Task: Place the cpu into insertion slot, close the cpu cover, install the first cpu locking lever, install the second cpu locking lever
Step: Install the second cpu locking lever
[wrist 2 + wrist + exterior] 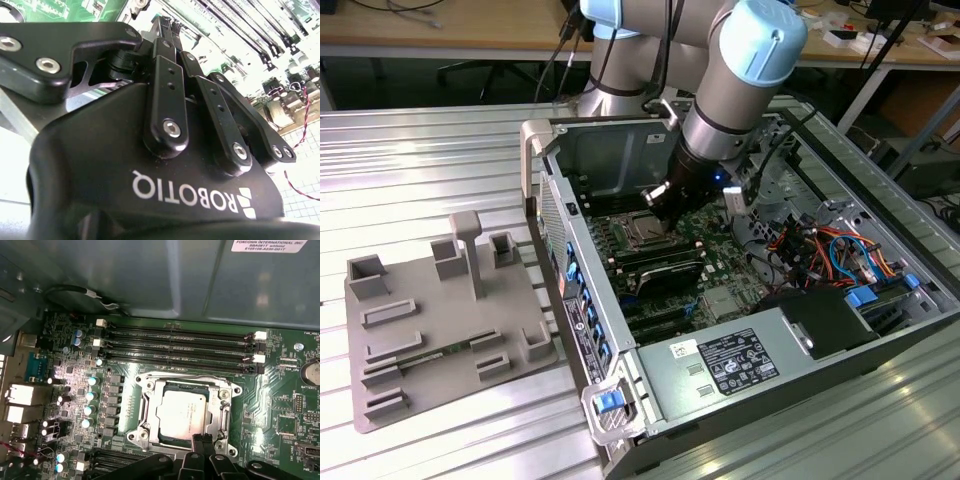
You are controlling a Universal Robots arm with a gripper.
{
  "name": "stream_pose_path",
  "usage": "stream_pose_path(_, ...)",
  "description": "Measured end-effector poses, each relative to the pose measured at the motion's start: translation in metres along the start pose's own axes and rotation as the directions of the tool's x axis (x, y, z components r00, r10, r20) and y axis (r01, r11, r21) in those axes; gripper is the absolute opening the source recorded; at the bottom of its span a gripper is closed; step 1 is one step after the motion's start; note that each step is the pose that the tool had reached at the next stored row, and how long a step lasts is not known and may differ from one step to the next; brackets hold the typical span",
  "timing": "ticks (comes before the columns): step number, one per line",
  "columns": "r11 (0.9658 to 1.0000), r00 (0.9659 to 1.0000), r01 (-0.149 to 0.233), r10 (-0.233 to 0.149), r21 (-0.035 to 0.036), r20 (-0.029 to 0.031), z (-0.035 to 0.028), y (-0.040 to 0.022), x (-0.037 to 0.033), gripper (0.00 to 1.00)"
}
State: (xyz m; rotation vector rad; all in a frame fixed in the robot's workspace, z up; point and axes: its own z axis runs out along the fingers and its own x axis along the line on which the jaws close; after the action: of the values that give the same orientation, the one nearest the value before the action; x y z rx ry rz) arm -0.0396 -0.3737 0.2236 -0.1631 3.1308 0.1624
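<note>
The cpu point(181, 412), a flat silvery square, lies in the slot point(150, 412) under the shut cover point(220, 407); the claw point(204, 441), fingers pressed together, empty, touches its edge; all inside the open case point(552, 200)

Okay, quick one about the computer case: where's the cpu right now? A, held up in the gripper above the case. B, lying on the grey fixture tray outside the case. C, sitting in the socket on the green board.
C: in the first wrist view the cpu lies flat in the insertion slot, framed by its silver rim, with the gripper at its edge.
</note>
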Motion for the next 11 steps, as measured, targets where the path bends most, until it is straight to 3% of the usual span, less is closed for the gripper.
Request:
stream_pose_path(8, 1.0, 1.0, 0.0, 0.0, 0.0, 0.0, -0.0004, -0.0043, -0.0004, 0.11)
stream_pose_path(11, 1.0, 1.0, 0.0, 0.0, 0.0001, -0.0002, -0.0005, -0.0051, -0.0062, 0.11)
